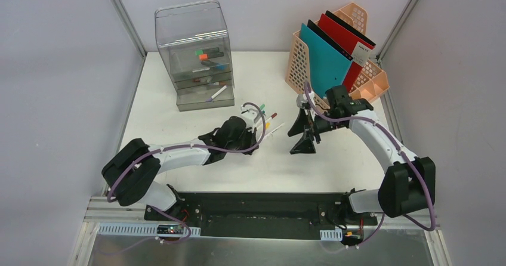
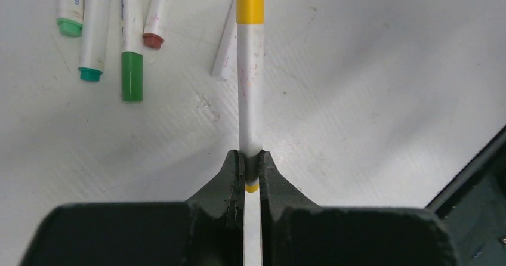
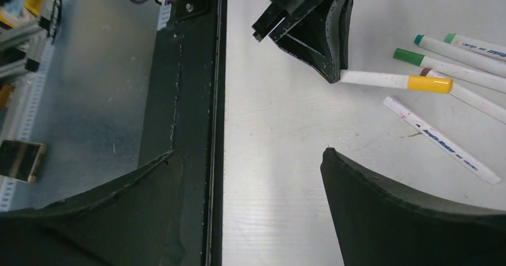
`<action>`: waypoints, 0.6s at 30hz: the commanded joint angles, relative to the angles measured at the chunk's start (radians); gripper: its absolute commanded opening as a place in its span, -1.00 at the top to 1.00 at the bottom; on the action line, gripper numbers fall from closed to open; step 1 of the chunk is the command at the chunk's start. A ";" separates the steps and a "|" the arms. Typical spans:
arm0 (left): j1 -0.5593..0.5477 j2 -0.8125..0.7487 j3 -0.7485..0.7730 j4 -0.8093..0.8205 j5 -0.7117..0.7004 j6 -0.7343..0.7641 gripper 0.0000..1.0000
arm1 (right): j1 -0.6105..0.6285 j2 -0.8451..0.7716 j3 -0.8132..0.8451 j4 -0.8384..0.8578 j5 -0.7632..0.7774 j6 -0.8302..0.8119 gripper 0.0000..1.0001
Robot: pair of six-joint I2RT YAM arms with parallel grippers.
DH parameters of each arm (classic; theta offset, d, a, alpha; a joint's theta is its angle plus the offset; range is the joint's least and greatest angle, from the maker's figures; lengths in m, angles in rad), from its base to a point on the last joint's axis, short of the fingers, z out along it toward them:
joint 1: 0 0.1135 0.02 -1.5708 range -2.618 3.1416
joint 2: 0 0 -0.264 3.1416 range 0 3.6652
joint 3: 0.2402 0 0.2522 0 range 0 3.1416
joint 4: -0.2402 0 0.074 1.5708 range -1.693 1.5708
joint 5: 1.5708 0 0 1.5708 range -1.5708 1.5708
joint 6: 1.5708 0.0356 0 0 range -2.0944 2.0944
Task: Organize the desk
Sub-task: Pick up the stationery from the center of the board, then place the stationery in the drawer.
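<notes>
On the bench (image 1: 179,135), a drawer unit (image 1: 197,57) stands at the far left and a file basket (image 1: 370,78) at the far right, with folders (image 1: 325,60) upright inside it. Between them, nearer the middle, loose markers (image 2: 131,51) lie side by side. The left hand (image 2: 251,166) is just before them, clamped on one marker (image 2: 250,87) at the group's right side. The right hand (image 1: 302,136) is further right, jaws apart around nothing. A rail (image 1: 262,209) runs along the near edge
</notes>
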 commanded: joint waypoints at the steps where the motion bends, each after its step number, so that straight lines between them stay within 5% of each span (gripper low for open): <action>1: -0.010 -0.078 -0.060 0.220 0.049 -0.094 1.00 | 0.014 0.011 -0.036 0.258 -0.111 0.309 -0.76; 11: -0.026 -0.146 -0.164 0.496 0.083 -0.207 1.00 | 0.026 -0.016 -0.248 1.024 0.037 1.138 -0.69; 18: -0.048 -0.156 -0.189 0.608 0.068 -0.252 1.00 | 0.043 0.003 -0.295 1.222 0.081 1.306 -0.65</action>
